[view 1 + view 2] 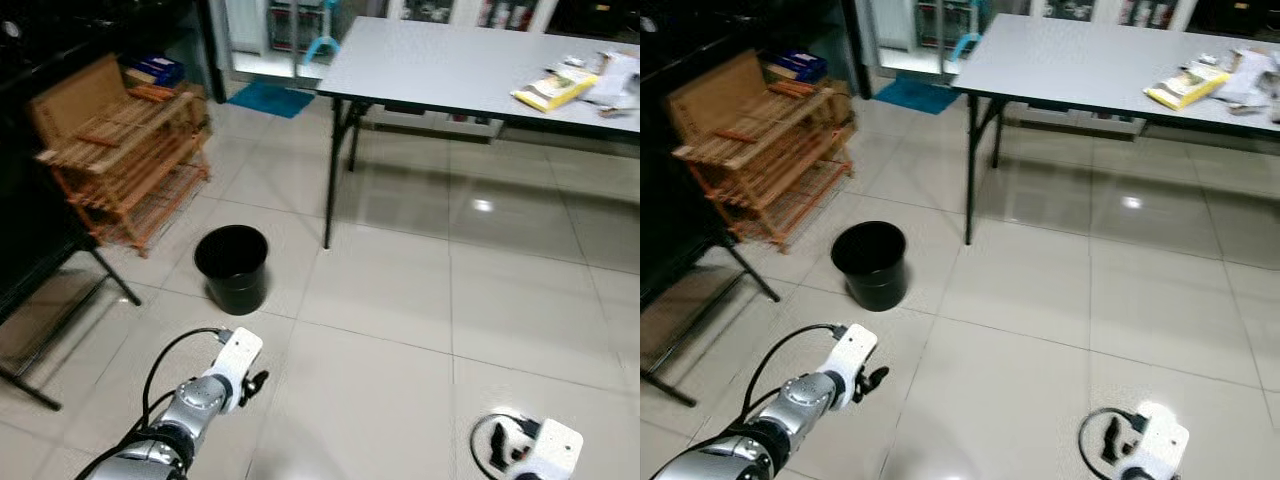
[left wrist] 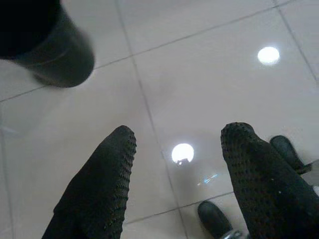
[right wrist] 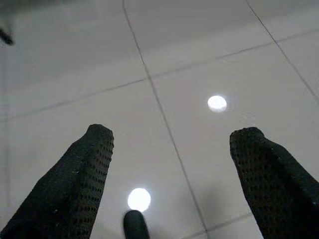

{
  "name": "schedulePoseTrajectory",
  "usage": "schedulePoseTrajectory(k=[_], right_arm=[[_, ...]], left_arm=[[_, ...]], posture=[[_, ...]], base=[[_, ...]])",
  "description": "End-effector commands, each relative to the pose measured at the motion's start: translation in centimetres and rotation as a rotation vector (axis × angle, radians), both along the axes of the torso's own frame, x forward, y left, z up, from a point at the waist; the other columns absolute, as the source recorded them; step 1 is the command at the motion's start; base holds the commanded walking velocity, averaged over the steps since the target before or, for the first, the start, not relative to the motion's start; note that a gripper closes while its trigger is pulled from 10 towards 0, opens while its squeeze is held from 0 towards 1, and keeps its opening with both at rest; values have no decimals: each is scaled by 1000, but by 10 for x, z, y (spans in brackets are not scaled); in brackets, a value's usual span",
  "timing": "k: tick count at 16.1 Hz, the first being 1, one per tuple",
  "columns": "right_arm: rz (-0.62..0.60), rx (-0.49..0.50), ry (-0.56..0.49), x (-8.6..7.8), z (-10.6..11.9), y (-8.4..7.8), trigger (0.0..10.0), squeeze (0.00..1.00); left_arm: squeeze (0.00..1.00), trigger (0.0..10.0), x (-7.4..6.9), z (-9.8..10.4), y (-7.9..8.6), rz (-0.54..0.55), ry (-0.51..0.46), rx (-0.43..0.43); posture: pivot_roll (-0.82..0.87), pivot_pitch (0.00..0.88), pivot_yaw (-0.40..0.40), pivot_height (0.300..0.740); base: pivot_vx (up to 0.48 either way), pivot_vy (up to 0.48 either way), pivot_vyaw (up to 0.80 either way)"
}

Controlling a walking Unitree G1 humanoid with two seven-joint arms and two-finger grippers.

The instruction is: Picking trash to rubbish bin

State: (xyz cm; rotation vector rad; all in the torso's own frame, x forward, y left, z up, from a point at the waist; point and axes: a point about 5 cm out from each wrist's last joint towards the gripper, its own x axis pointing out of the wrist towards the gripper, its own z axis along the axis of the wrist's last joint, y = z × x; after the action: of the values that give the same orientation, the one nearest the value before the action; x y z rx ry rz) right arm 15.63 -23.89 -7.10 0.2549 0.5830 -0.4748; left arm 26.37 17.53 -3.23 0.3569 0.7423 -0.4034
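No text I can read anywhere. Yellow packet [image 1: 554,88] on the table [image 1: 450,70] has print, too small and blurred to make out. Papers [image 1: 612,80] beside it likewise. Blue box [image 1: 155,69] by the rack [image 1: 125,150]: nothing legible

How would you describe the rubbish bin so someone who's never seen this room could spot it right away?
Start at the big grey table and follow its near left leg down to the tiled floor. Just to the left of that leg stands the bin, with a wooden rack behind it. It is the one round, black, open-topped bucket standing alone on the pale tiles.
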Motion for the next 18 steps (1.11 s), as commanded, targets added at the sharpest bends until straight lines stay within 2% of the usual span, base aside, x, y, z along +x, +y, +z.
schedulePoseTrajectory(k=[1,2,4,6,7,8,9,11,14,16,18], right_arm=[[27,-8,-66,13,8,1,10000,0],[94,-3,-90,21,10,9,10000,0],[154,-9,-123,26,15,8,10000,0],[152,-28,-173,35,24,3,10000,0],[155,-34,-195,38,27,3,10000,0],[188,-66,-277,47,40,10,10000,0],[189,-69,-293,48,42,11,10000,0],[217,-86,-378,46,56,20,10000,0],[289,-121,-461,25,79,34,10000,0],[280,-160,-469,14,91,32,10000,0],[245,-183,-467,10,99,30,10000,0]], left_arm=[[0,10000,-5,-4,3,-5,26,13],[0,10000,-2,0,9,41,-22,12],[0,10000,9,11,16,179,-121,-39],[0,10000,18,21,16,169,-223,-18],[0,10000,21,24,16,159,-250,-12],[0,10000,26,31,21,176,-276,-33],[0,10000,26,32,22,180,-279,-37],[0,10000,28,37,22,173,-332,-72],[0,10000,22,44,9,51,-419,-206],[0,10000,14,40,10,62,-428,-225],[0,10000,10,39,11,67,-434,-239]], posture=[[145,46,-56,740],[161,38,-73,740],[176,47,-78,740],[186,48,-87,740],[191,45,-93,740],[188,43,-94,740],[190,42,-93,740],[194,47,-93,740],[181,56,-87,740],[175,62,-82,740],[171,68,-76,740]], base=[[0,0,0],[0,0,0],[0,0,0],[0,0,0],[0,0,0],[0,0,0],[0,0,0],[0,0,0],[0,0,0],[0,0,0],[0,0,0]])
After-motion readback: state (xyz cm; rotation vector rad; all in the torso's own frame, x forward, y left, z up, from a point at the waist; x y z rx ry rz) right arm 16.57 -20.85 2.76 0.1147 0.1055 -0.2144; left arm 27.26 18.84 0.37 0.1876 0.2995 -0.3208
